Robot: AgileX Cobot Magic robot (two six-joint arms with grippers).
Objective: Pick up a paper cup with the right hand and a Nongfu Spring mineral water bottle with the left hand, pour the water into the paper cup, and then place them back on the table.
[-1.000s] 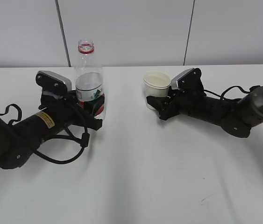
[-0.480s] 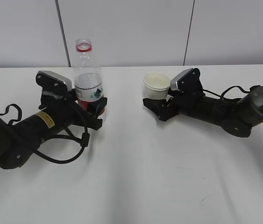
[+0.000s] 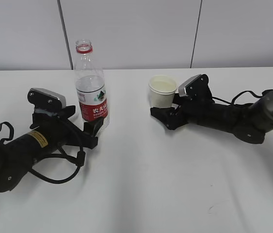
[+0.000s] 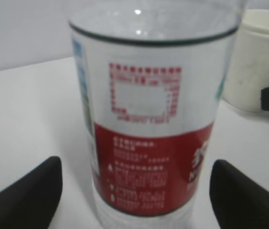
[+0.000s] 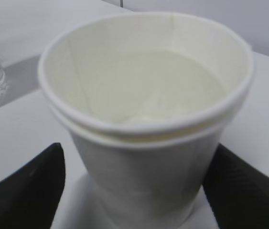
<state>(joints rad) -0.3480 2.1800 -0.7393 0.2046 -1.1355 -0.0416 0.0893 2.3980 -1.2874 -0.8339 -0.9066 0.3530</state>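
Nongfu Spring mineral water bottle (image 3: 90,87): standing upright on the white bench (image 3: 141,194), left of centre, uncapped, with a red ring at its neck and a red-and-white label around its lower half. The left wrist view is showing the label close up, with a clear margin on each side of the bottle.
Left hand (image 3: 24,150): a black arm lying low over the bench from the left edge, a grey camera block on its wrist and a yellow sticker on its body, with loose black cables looping beside it.
Left gripper (image 3: 85,128): spread wide, its two dark fingers (image 4: 24,200) sitting either side of the bottle's base and not touching it.
Water (image 5: 172,90): clear liquid sitting inside the cup, its surface showing well below the rim.
Paper cup (image 3: 162,91): standing upright on the bench right of centre, well apart from the bottle, off-white with a rolled rim and cream inside.
Right gripper (image 3: 164,114): spread apart, its black fingers (image 5: 26,191) flanking the lower part of the cup with a gap on one side only.
Right hand (image 3: 233,119): a black arm stretching in low from the right edge, a silver-grey camera block sitting just beside the cup's rim, a black cable trailing behind it.
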